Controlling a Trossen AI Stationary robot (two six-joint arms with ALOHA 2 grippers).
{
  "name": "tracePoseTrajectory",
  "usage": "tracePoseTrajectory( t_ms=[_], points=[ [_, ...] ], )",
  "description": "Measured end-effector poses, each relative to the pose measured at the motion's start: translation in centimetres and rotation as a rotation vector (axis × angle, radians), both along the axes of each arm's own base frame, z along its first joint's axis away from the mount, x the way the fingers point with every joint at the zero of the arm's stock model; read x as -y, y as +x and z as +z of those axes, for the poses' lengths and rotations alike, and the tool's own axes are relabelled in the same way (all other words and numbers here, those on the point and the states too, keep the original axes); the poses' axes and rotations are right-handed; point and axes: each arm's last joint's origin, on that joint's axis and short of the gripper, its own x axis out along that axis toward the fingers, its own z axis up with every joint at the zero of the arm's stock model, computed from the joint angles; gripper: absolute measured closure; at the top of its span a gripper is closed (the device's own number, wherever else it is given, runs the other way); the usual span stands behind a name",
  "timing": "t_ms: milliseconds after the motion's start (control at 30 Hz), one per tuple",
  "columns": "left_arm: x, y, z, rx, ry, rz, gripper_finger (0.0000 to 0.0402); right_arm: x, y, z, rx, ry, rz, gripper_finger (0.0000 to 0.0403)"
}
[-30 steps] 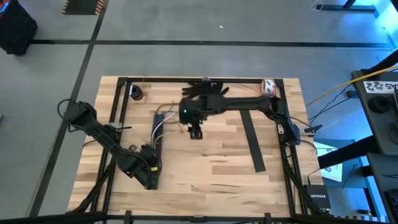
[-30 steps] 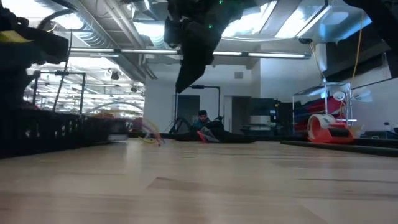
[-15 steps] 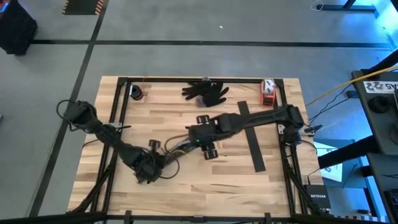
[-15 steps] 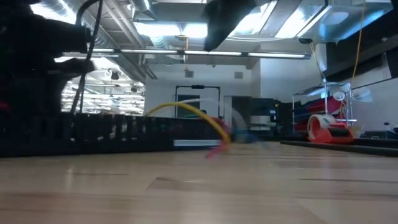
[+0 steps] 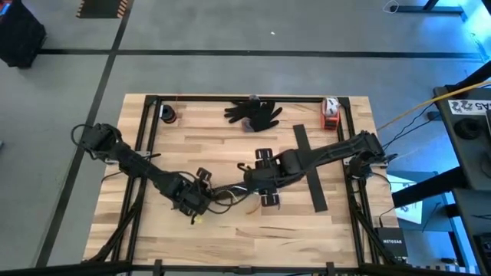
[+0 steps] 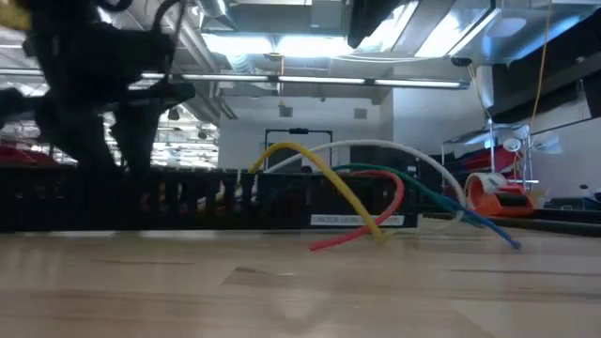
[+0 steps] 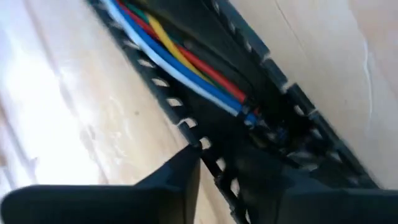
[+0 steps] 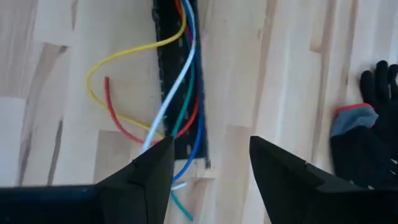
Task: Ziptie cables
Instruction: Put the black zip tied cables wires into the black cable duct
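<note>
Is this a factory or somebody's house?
Probably a workshop or robot lab, not a house: a wooden work table in a black frame, exposed ceiling pipes and strip lights, and loose coloured cables in a slotted channel.

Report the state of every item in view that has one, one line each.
Bundle of thin coloured cables: lying in the channel, loose ends fanning out past one end, no tie visible.
Long black slotted plastic channel: flat on the table, open side up.
Right pincer: open, empty, above the channel's end.
Left pincer: down at the channel's other end.
Black glove: lying flat, untouched.
</note>
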Motion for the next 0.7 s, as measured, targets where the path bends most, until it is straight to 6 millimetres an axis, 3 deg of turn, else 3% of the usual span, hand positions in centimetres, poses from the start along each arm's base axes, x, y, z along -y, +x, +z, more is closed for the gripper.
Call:
tracePoseTrajectory(
  t_ms=[233, 467, 700],
  points=[
    [0.1, 0.7, 2.9, 0.045, -0.065, 0.157, 0.0239, 1.1, -0.7, 1.8, 0.054, -0.051, 0.06, 0.0201],
    [0.6, 1.6, 4.9, 0.157, -0.202, 0.342, 0.0224, 4.9, -1.0, 4.0, 0.131, -0.04, 0.075, 0.0201],
    [0.4, 3.2, 7.7, 0.312, -0.41, 0.629, 0.0224, 7.9, -4.4, 8.1, 0.222, -0.038, 0.074, 0.0201]
  ],
)
